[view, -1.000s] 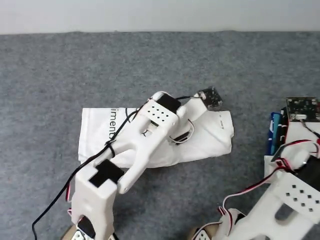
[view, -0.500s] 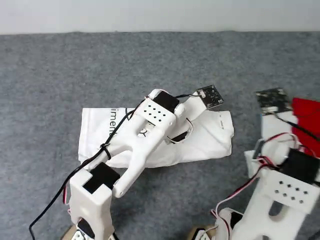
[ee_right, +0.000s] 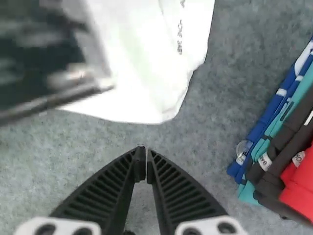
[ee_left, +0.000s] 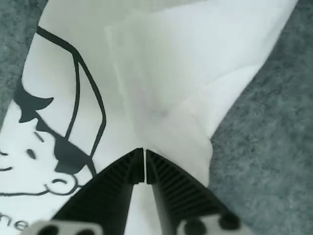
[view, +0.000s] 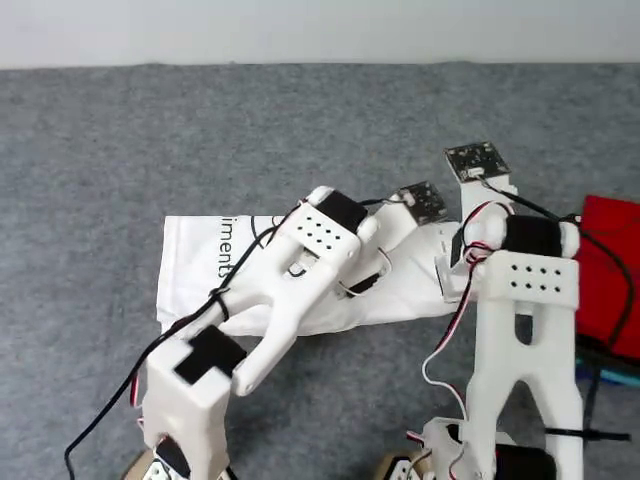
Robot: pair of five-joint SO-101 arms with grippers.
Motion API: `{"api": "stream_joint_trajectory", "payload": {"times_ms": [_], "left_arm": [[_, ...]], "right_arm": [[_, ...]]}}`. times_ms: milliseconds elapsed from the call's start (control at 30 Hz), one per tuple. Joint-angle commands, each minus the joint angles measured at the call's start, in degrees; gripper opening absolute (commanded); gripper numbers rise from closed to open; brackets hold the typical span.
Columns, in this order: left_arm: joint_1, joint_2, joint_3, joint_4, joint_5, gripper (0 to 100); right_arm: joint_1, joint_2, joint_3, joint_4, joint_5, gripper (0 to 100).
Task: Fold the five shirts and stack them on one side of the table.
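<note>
The white shirt (view: 195,270) lies partly folded on the grey surface (view: 100,150), its printed end flat and the end nearer the right arm doubled into layered flaps. The left arm's fingers (ee_left: 117,181) are pressed together with their tips down on the cloth, right at the edge of a folded flap. They are most likely there to pin or drag that layer so the fold keeps its line (whether any cloth is caught between them I cannot tell). The right arm's fingers (ee_right: 117,186) are also pressed together, holding nothing. They hang over bare surface just beside the shirt's rounded corner, between it and the stack of folded shirts (ee_right: 274,152) — blue, teal, black and red — at the right side. Placed so, that arm looks ready to help close this fold or to take the shirt across to the stack
</note>
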Motion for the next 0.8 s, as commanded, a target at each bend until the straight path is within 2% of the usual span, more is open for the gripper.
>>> {"api": "stream_joint_trajectory", "payload": {"times_ms": [0,300,533,667,767], "left_arm": [[-2.5,1.9,0.0,-1.2,0.4,2],[-4.2,6.9,-1.5,-1.5,0.2,2],[-11.8,-3.0,-6.3,4.1,0.2,2],[-18.5,-7.5,-6.3,7.8,-0.4,2],[-18.9,-10.5,-6.3,11.2,-0.4,2]], "right_arm": [[0.0,0.1,-0.7,-0.7,-0.6,0.9],[0.2,0.1,-0.7,-0.5,-0.6,0.9],[-0.6,0.7,-0.7,-0.8,-0.4,0.9],[-4.7,1.1,0.0,-0.9,-0.3,0.9],[-6.6,4.2,2.5,-3.3,-0.3,0.9]]}}
